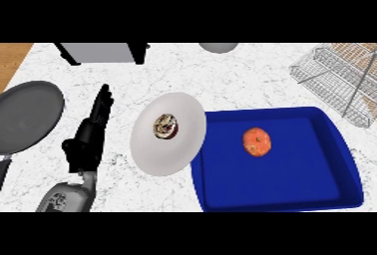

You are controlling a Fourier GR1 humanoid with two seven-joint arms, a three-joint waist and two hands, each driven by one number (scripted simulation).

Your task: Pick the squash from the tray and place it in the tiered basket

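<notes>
One squash [257, 142] lies mid-tray [221, 194], well clear of its rims.

One blue tray [346, 169], well to the right of the fingers [103, 102].
One orange squash [257, 142], in the tray.
One white plate [151, 149], just right of the fingers.
One small round food item [165, 126], on the plate.
One dark grey pan [26, 117], left of the fingers.
One wire tiered basket [338, 82], far right of the fingers.
One grey box-shaped item [103, 52], beyond the fingers.
One grey rounded object [219, 47], beyond and right.
One hand [88, 144] in view, the left.
One marble counter [221, 74].
</notes>
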